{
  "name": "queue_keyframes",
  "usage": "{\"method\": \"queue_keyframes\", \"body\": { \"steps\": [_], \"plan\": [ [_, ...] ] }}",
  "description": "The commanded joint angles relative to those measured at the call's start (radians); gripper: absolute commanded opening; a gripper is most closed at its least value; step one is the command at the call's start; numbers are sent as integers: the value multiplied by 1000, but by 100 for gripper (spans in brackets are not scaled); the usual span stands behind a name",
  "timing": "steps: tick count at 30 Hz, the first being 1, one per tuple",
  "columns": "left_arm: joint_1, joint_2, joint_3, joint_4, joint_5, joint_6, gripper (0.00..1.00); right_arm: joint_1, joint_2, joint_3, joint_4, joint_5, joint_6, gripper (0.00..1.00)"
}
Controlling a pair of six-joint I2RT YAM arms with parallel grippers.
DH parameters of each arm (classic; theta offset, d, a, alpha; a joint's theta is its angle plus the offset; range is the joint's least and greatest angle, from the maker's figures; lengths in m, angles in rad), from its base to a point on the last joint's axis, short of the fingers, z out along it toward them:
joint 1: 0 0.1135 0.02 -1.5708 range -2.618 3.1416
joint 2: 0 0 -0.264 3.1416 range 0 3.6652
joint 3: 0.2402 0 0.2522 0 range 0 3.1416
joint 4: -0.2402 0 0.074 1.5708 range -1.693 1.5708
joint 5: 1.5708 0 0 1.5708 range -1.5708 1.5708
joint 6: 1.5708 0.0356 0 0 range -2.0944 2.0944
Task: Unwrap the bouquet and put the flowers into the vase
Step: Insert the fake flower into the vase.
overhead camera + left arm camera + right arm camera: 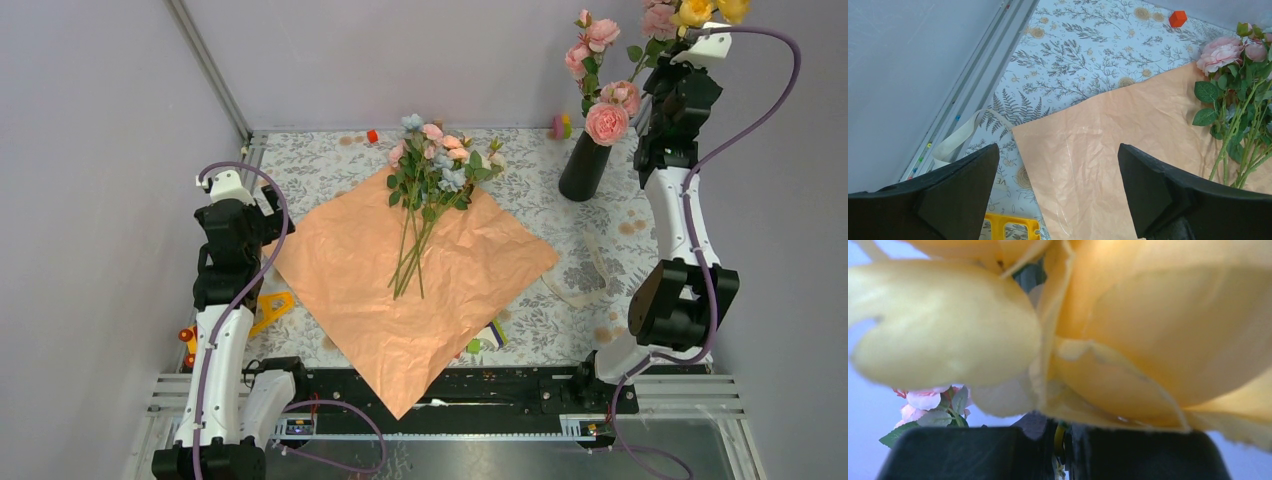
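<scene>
The bouquet is unwrapped: its peach paper (400,280) lies flat on the table, and the flowers (432,165) rest on its far corner with their stems (410,255) pointing toward me. The black vase (584,167) stands at the back right with large pink roses (606,122) in it. High above the vase, my right gripper (682,35) is shut on the thin stem (1060,439) of a yellow flower (1108,325), whose petals fill the right wrist view. My left gripper (1058,150) hangs open over the paper's left corner (1083,165), holding nothing.
A cream ribbon (955,142) and a yellow plastic piece (1008,227) lie left of the paper. Another strip of ribbon (585,270) lies to its right. An orange cube (372,135) and a small toy (560,126) sit by the back wall.
</scene>
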Motion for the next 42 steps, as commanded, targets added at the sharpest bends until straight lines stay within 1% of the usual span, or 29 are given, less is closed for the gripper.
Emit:
{"method": "queue_keyframes", "body": {
  "steps": [1, 9, 17, 21, 23, 29, 34, 37, 42],
  "plan": [
    [7, -8, 2, 51, 6, 3, 99, -2, 12, -8, 48, -25, 10, 0],
    [14, -6, 4, 54, 27, -2, 99, 0, 35, -31, -2, -87, 39, 0],
    [25, -6, -1, 59, 50, -2, 99, 13, 73, -44, -70, -91, 40, 0],
    [26, -5, 1, 60, 57, -2, 99, 13, 88, -64, -76, -91, 50, 0],
    [28, -5, 1, 60, 60, -3, 99, 13, 93, -74, -75, -115, 55, 2],
    [28, -7, -1, 60, 65, -5, 99, 14, 95, -107, -79, -134, 68, 11],
    [28, -12, -1, 60, 72, -8, 99, 14, 87, -119, -113, -157, 68, 26],
    [28, -16, -2, 60, 74, -8, 99, 14, 61, -141, -118, -159, 68, 37],
    [28, -18, -4, 60, 84, -9, 99, 14, 16, -178, -124, -153, 61, 46]
  ]
}}
